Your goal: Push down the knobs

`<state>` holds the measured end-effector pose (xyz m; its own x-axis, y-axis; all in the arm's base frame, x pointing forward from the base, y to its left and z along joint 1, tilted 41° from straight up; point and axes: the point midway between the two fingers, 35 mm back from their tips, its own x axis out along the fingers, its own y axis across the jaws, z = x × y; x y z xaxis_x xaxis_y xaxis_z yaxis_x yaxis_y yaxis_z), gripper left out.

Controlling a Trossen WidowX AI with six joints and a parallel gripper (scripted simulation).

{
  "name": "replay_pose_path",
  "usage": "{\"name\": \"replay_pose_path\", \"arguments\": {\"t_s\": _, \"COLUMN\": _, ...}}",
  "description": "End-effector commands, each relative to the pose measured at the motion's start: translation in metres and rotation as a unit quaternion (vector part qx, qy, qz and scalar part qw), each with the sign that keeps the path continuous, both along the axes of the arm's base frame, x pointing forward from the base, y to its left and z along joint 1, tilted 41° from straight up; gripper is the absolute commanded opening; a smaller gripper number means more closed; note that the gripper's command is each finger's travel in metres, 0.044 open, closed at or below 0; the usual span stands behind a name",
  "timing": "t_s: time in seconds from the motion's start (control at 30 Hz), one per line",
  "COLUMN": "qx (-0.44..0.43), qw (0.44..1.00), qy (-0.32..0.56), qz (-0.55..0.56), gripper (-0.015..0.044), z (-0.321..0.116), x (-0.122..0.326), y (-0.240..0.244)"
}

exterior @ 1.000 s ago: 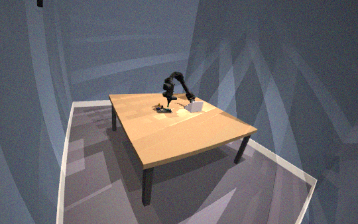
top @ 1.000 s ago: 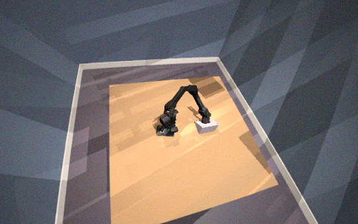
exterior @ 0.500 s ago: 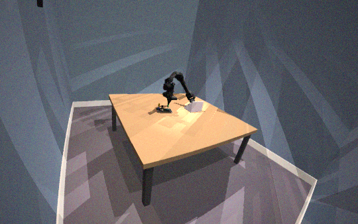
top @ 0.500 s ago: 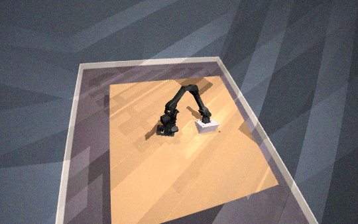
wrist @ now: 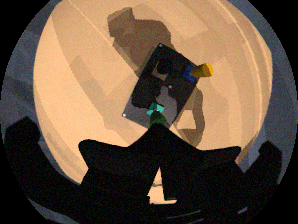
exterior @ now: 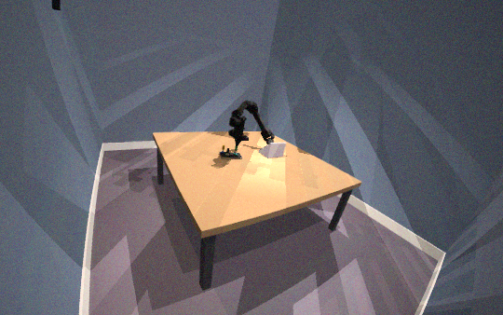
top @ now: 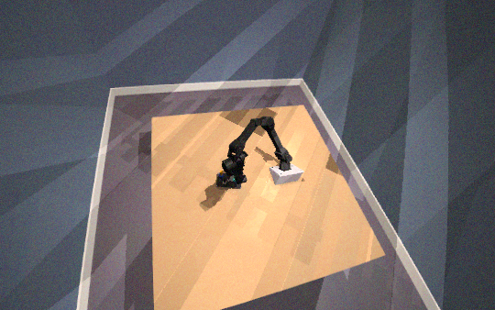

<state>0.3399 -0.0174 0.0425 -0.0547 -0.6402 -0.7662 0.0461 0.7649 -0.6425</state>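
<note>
The circuit board (wrist: 170, 102) (exterior: 237, 157) stands on the table, tilted in the wrist view. At its right edge a yellow-orange knob (wrist: 205, 70) (exterior: 224, 147) rises from a blue potentiometer (wrist: 189, 73). At its near end a dark green knob (wrist: 158, 119) is over a teal potentiometer (wrist: 156, 108). My gripper (wrist: 156, 127) (exterior: 237, 147) is shut, pointing down, with its tips at the green knob and hiding part of it. Whether they touch it, and the gap under each knob, I cannot tell. In the top view the arm hides most of the board.
A round black part (wrist: 163, 67) stands on the far part of the board. The arm rises from a white block (top: 287, 175) (exterior: 276, 151) to the right of the board. The wooden table (top: 257, 238) (exterior: 251, 196) extends around both, with dark shadows beside the board.
</note>
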Motion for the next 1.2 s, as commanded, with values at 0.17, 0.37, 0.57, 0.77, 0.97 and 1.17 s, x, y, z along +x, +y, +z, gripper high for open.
{"name": "replay_pose_path", "arguments": {"t_s": 0.17, "qx": -0.004, "qw": 1.000, "qy": 0.005, "qz": -0.010, "gripper": 0.0000, "z": -0.0111, "x": 0.0002, "y": -0.0129}}
{"name": "replay_pose_path", "arguments": {"t_s": 0.37, "qx": -0.004, "qw": 1.000, "qy": 0.005, "qz": -0.010, "gripper": 0.0000, "z": -0.0144, "x": -0.0001, "y": -0.0157}}
{"name": "replay_pose_path", "arguments": {"t_s": 0.57, "qx": -0.004, "qw": 1.000, "qy": 0.005, "qz": -0.010, "gripper": 0.0000, "z": -0.0165, "x": -0.0003, "y": -0.0175}}
{"name": "replay_pose_path", "arguments": {"t_s": 0.77, "qx": -0.004, "qw": 1.000, "qy": 0.005, "qz": -0.010, "gripper": 0.0000, "z": -0.0176, "x": -0.0004, "y": -0.0184}}
{"name": "replay_pose_path", "arguments": {"t_s": 0.97, "qx": -0.004, "qw": 1.000, "qy": 0.005, "qz": -0.010, "gripper": 0.0000, "z": -0.0202, "x": -0.0007, "y": -0.0207}}
{"name": "replay_pose_path", "arguments": {"t_s": 1.17, "qx": -0.004, "qw": 1.000, "qy": 0.005, "qz": -0.010, "gripper": 0.0000, "z": -0.0202, "x": -0.0007, "y": -0.0207}}
